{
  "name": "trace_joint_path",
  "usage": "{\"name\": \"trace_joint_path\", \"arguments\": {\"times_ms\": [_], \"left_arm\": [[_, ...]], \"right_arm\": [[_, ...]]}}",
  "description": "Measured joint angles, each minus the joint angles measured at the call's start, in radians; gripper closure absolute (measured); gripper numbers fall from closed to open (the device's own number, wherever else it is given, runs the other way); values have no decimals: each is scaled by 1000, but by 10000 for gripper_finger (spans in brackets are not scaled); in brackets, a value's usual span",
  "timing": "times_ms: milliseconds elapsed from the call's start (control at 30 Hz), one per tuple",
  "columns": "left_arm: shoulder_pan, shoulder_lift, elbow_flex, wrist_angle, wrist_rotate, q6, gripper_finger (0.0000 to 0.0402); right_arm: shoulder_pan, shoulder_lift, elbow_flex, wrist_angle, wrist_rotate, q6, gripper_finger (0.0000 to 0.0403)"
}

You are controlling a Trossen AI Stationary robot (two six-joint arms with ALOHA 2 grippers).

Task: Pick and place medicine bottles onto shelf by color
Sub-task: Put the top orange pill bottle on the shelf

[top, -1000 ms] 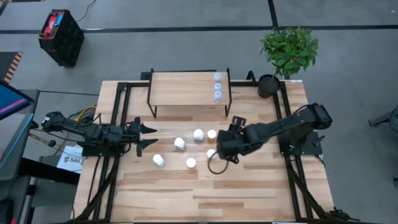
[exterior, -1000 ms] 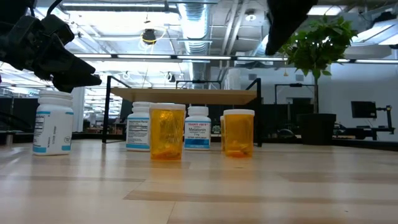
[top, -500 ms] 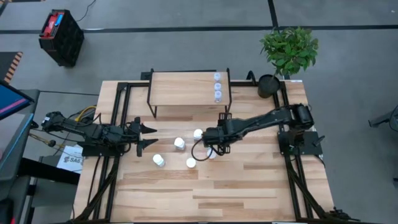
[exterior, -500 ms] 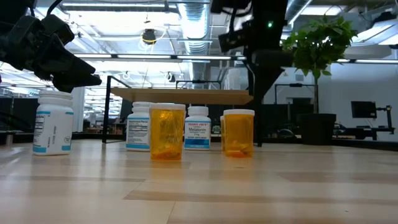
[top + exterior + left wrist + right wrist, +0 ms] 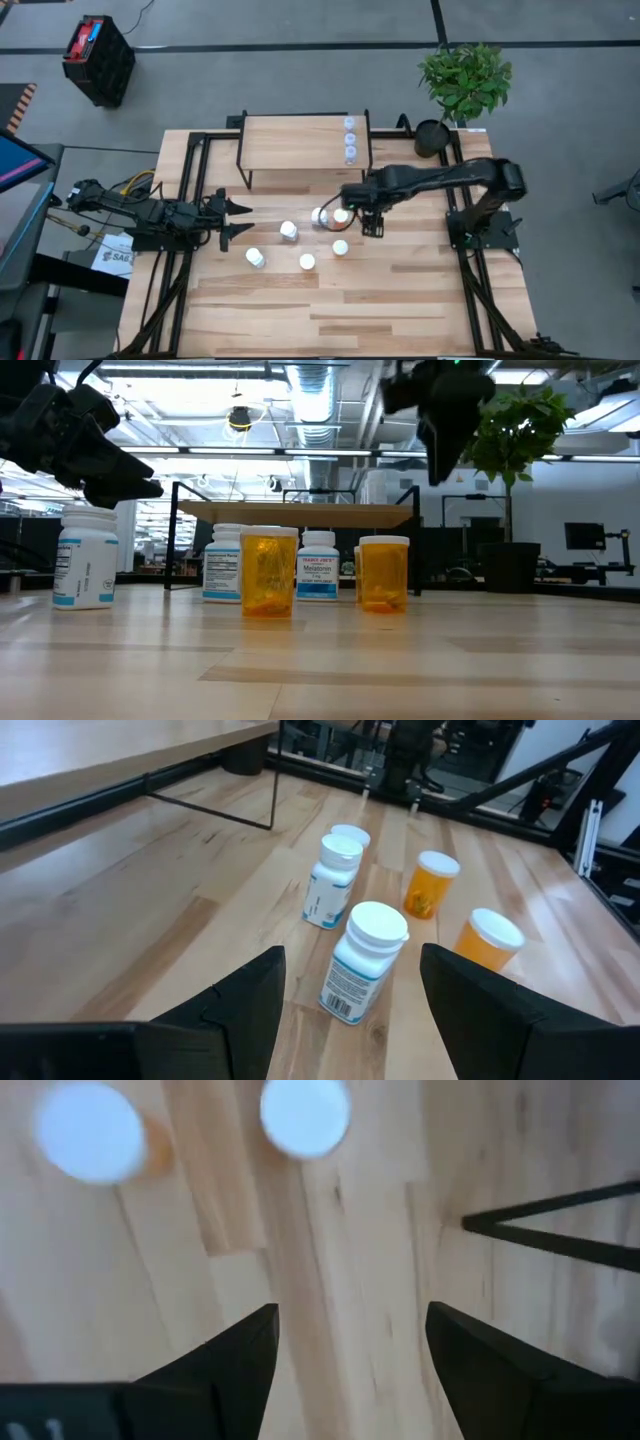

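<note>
Right gripper (image 5: 350, 1370) spread wide, empty, well above table beside an orange bottle (image 5: 341, 215).

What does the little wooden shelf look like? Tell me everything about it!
The low rectangular shelf with a light wood top stands on thin black metal legs at the far side of the slatted wooden table, close to the potted green plant. Its top looks flat and pale, like the table's wood. Three small clear bluish bottles stand in a row along its right end. The rest of the top is bare. Neither arm touches it.
</note>
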Motion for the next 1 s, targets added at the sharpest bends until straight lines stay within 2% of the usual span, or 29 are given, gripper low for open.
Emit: {"name": "trace_joint_path", "arguments": {"times_ms": [233,333,433,800,1000], "left_arm": [[0,0,-2,11,0,-17,180],[0,0,-2,14,0,-17,180],[0,0,-2,15,0,-17,180],[0,0,-2,14,0,-21,180],[0,0,-2,14,0,-21,180]], "right_arm": [[30,-237,-293,453,-22,8,127],[29,-259,-365,623,-23,9,127],[28,-243,-379,729,-25,8,127],[-14,-108,-382,742,-39,-33,127],[-10,-83,-383,755,-48,-133,127]]}}
